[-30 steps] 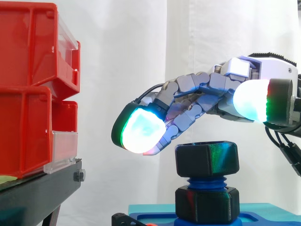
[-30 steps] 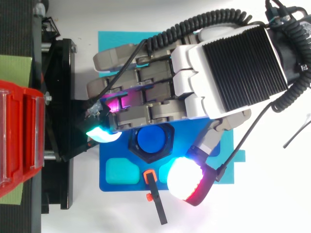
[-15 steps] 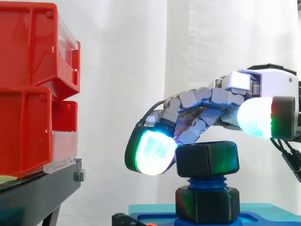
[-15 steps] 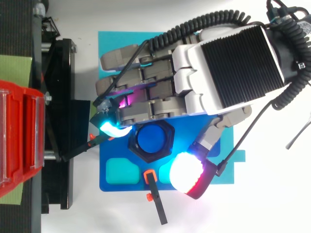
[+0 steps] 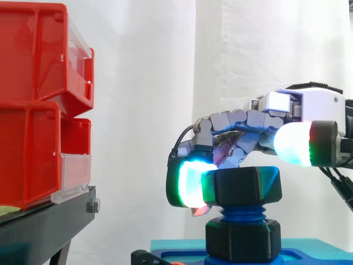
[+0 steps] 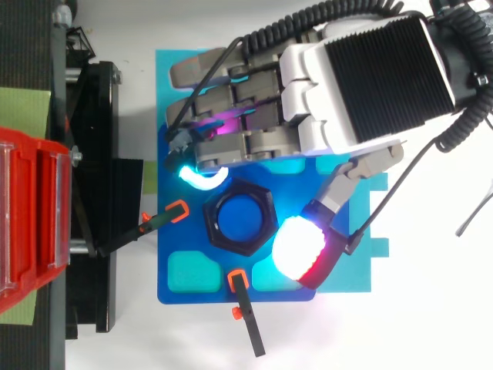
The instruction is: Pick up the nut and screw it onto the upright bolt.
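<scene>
The robot hand point(image 5: 309, 105) reaches in from the right with its fingers curled down over a black hexagonal nut point(image 5: 242, 187). The nut sits level on top of an upright blue threaded bolt point(image 5: 242, 212). A few turns of thread show below it, and under those is a second black hexagonal nut point(image 5: 242, 240), down against a blue fixture plate point(image 6: 347, 289).

From above, a cyan-glowing fingertip point(image 6: 202, 176) lies against the upper nut's far-left edge. In the side view that fingertip hangs level with the nut, partly hidden behind its left face. The white-glowing thumb point(image 6: 299, 248) sits just beside the nut's near-right edge, so the nut lies between fingertip and thumb. In the side view the thumb pad rides a little higher than the nut's top, and I cannot tell whether it touches.

The plate rests on a teal sheet point(image 6: 166, 77) on the white tabletop. Two black clamps with orange tips point(image 6: 177, 210) point(image 6: 236, 279) stand left of and near the bolt. Stacked red plastic bins point(image 5: 33, 110) on a black stand point(image 5: 44, 221) are well apart to the left.
</scene>
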### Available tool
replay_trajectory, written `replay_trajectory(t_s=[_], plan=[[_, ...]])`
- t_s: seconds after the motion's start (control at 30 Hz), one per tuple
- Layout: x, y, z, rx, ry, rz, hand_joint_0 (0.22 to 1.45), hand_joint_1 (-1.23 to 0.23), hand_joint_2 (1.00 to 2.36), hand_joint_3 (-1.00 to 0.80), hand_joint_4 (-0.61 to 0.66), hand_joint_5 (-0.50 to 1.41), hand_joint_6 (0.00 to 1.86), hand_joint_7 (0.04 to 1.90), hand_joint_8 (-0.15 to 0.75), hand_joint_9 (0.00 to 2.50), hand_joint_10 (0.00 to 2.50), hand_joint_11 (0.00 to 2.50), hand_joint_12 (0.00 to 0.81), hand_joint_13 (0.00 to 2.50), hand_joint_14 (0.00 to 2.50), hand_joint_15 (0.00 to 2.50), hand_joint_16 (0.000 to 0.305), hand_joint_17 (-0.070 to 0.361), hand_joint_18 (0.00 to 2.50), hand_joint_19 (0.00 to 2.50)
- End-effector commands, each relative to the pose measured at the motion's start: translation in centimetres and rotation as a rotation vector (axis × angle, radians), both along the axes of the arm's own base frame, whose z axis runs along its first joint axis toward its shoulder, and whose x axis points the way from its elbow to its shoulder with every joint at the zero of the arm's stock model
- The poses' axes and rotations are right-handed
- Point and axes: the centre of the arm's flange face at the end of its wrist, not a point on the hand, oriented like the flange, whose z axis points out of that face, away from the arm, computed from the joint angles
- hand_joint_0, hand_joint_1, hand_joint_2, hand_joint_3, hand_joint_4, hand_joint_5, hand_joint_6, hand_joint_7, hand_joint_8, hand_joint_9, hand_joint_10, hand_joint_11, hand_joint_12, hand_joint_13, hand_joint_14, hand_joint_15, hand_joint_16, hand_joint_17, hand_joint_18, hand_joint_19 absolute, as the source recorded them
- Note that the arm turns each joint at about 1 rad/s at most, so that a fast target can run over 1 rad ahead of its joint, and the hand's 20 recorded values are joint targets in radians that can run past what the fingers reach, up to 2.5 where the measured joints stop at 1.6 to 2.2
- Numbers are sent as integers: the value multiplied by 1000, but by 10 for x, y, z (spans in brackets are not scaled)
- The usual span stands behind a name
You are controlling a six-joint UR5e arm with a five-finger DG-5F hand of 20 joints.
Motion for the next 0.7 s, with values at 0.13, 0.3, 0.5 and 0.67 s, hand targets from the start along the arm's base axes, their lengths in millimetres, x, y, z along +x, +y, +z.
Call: replay_trajectory(t_s=[0.13,0.3,0.5,0.67], plan=[[-2,-17,3,-7,-27,4,490,-142,1000,-500,176,-34,530,1468,270,899,0,0,219,670,0,0,23,52,403,3],[-5,-28,5,-11,-40,7,493,-145,1000,-500,165,-28,561,1448,277,936,0,0,214,704,0,0,22,51,435,18],[-4,-36,8,-17,-77,8,489,-141,1000,-500,261,-57,504,1173,261,901,0,0,216,689,0,0,23,52,441,30],[-2,-34,11,-16,-107,23,484,-134,1000,-500,223,-89,503,852,244,854,0,0,220,644,0,0,26,58,397,31]])
